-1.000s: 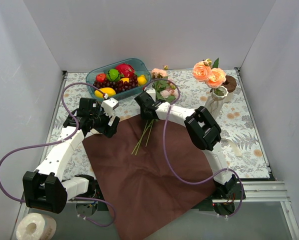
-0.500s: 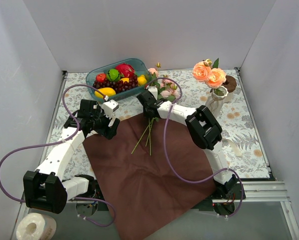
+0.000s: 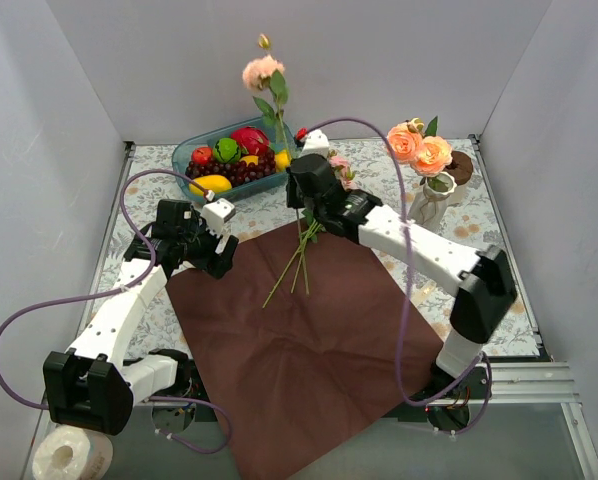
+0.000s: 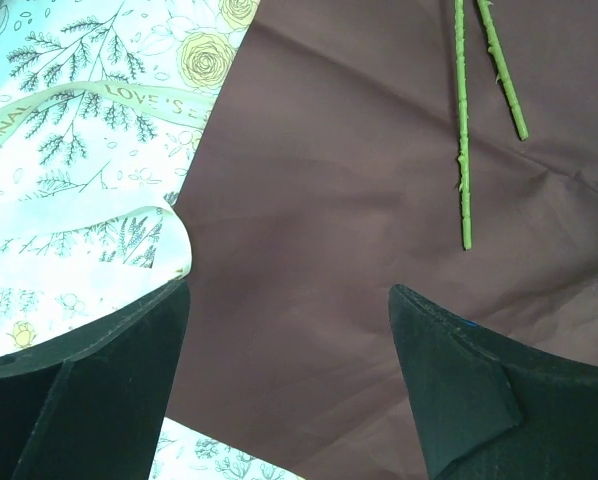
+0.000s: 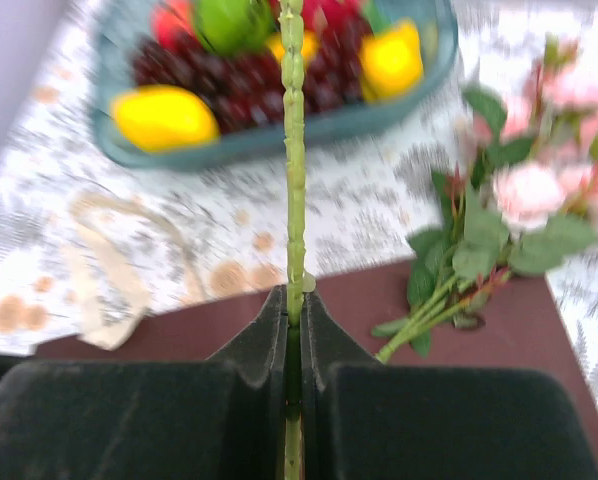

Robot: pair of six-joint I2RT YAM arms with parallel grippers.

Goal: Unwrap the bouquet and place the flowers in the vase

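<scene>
The maroon wrapping paper (image 3: 309, 350) lies spread flat on the table. My right gripper (image 3: 303, 192) (image 5: 294, 300) is shut on the green stem (image 5: 294, 150) of one pink rose (image 3: 262, 71), held upright above the table. The other flowers (image 3: 336, 178) (image 5: 484, 235) lie at the paper's far edge, their stems (image 3: 294, 265) (image 4: 464, 150) on the paper. The white vase (image 3: 432, 200) at the right holds peach roses (image 3: 419, 148). My left gripper (image 3: 215, 250) (image 4: 289, 290) hangs open over the paper's left corner, holding nothing.
A teal bowl of fruit (image 3: 184, 160) (image 5: 279, 130) stands at the back left. A brown ring (image 3: 462, 166) sits behind the vase. Cream ribbon (image 4: 79, 100) (image 5: 109, 290) lies on the patterned cloth left of the paper. A paper roll (image 3: 69, 455) is at the near left.
My right gripper closed on a stem and lifted one pink rose upright out of the pile. The left arm has barely moved.
</scene>
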